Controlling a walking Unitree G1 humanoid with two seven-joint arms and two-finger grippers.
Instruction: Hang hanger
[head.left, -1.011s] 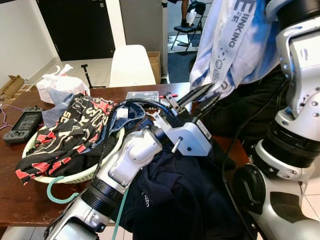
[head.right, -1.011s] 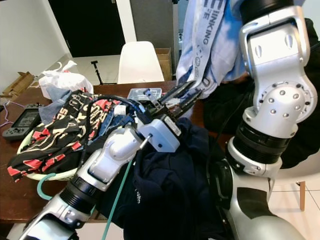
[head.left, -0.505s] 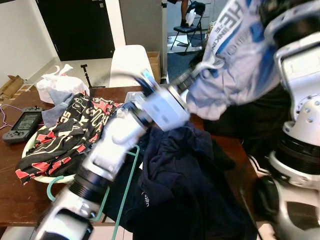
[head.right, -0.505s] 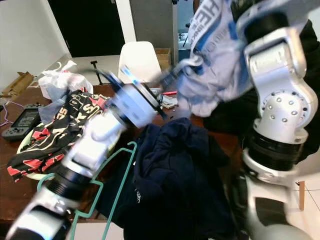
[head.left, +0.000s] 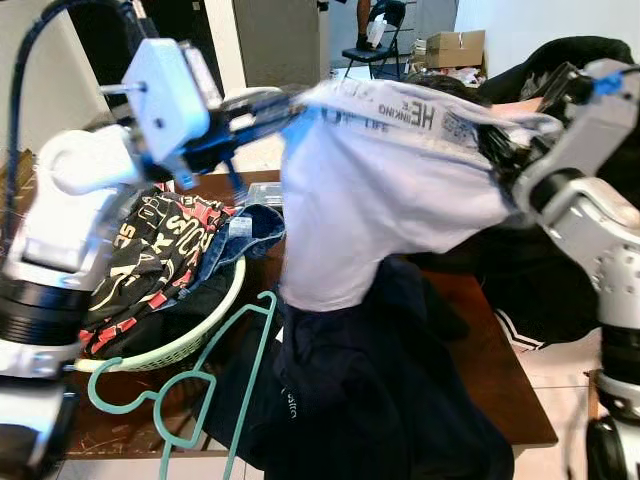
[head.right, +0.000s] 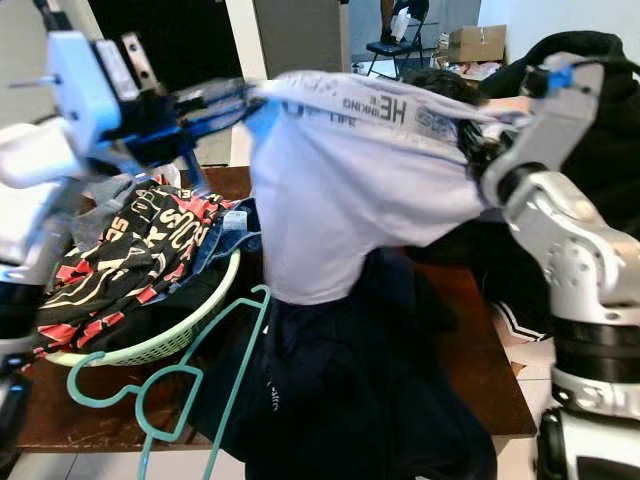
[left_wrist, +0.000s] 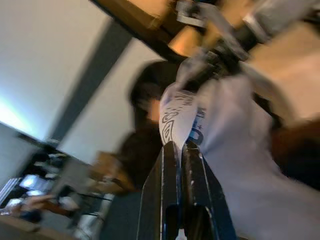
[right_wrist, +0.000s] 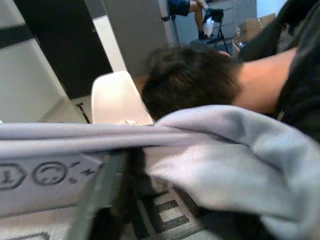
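A pale blue shirt (head.left: 380, 200) with printed lettering is stretched out in the air between my two arms above the table. My left gripper (head.left: 275, 102) is raised at the left and shut on one edge of the shirt (left_wrist: 192, 122). My right gripper (head.left: 497, 150) holds the opposite edge at the right, its fingers mostly wrapped in cloth (right_wrist: 165, 135). A teal plastic hanger (head.left: 190, 380) lies loose at the table's front edge, partly overhanging it, below the shirt and apart from both grippers.
A green basket (head.left: 200, 335) heaped with red-and-black clothes sits on the brown table (head.left: 500, 370) at the left. A dark navy garment (head.left: 370, 400) is draped over the table's front. A person in black (head.left: 560, 80) is close behind the shirt. A white chair (right_wrist: 117, 97) stands behind.
My left arm swung up and to the left, pulling the shirt out flat between both grippers. The teal hanger that lay under that arm is now uncovered.
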